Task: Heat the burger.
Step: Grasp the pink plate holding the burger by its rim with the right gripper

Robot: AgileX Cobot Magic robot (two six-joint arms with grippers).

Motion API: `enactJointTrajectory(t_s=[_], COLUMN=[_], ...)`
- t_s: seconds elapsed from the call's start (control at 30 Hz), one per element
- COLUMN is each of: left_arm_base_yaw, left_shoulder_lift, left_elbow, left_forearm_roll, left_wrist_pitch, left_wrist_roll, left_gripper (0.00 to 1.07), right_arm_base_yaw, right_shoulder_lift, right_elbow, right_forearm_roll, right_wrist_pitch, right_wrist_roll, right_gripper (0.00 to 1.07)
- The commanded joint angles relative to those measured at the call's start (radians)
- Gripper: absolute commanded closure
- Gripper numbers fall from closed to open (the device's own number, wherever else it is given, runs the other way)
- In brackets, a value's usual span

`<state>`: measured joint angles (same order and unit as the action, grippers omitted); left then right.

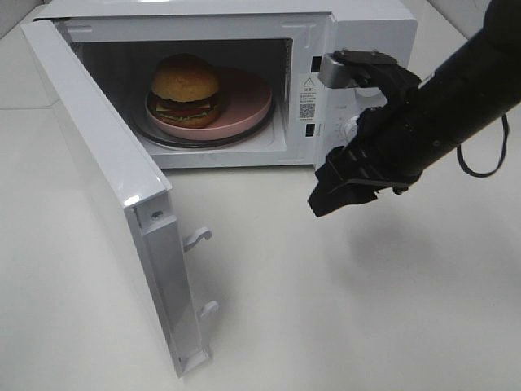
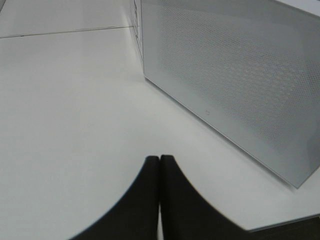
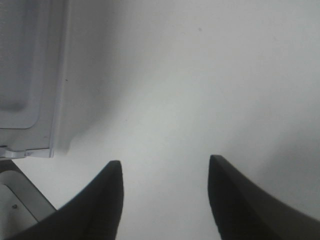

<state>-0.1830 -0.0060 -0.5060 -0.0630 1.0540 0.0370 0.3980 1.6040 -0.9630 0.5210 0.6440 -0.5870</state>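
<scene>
Door edge (image 1: pixel 168 277) juts out — burger (image 1: pixel 186 88) well inside.

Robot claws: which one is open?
The right gripper is open: its two fingers stand wide apart with nothing between them. The left gripper is shut, with its fingers pressed together.

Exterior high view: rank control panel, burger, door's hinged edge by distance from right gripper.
From the right gripper:
1. control panel, just behind it, on the right.
2. burger, farther back, to the left.
3. door's hinged edge, far left corner.
</scene>
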Motion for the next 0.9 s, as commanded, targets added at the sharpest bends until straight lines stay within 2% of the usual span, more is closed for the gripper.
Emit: enactJointTrajectory(t_s=[0.03,0.07,0.1,0.17,0.2,0.27,0.47,0.7,0.9], left_arm_base_yaw=[0.002,0.002,0.002,0.002,0.002,0.002,0.002,0.002,0.002], left_shoulder_lift=[-0.02,-0.02,-0.02,-0.02,-0.02,-0.02,-0.02,-0.02,-0.02], left_elbow=[0.003,0.003,0.003,0.003,0.003,0.003,0.003,0.003,0.003], left_forearm_roll=[-0.004,-0.004,-0.004,-0.004,-0.004,-0.004,-0.004,-0.004,-0.004], left_wrist_pitch=[-0.013,-0.013,-0.013,-0.013,-0.013,-0.013,-0.013,-0.013,-0.013], left_wrist_roll=[0.0,0.0,0.0,0.0,0.0,0.0,0.0,0.0,0.0], left_gripper=[1.06,1.06,1.06,1.06,1.06,1.06,1.06,1.06,1.06], right_arm_base_yaw=[0.071,0.1,0.1,0.151,0.151,0.19,0.242,0.322,0.328], right_shoulder_lift=[-0.007,-0.007,-0.007,-0.006,-0.006,0.019,0.098,0.229,0.296], right_elbow=[-0.058,-0.08,-0.08,-0.113,-0.113,-0.154,-0.219,-0.314,-0.391], right_forearm_roll=[-0.051,-0.121,-0.121,-0.228,-0.228,-0.307,-0.38,-0.606,-0.66], right_wrist_pitch=[-0.06,-0.084,-0.084,-0.101,-0.101,-0.109,-0.135,-0.171,-0.171], right_wrist_roll=[-0.062,-0.067,-0.067,-0.085,-0.085,-0.08,-0.089,-0.059,-0.01], right_gripper=[0.56,0.56,0.56,0.56,0.56,0.56,0.56,0.56,0.56])
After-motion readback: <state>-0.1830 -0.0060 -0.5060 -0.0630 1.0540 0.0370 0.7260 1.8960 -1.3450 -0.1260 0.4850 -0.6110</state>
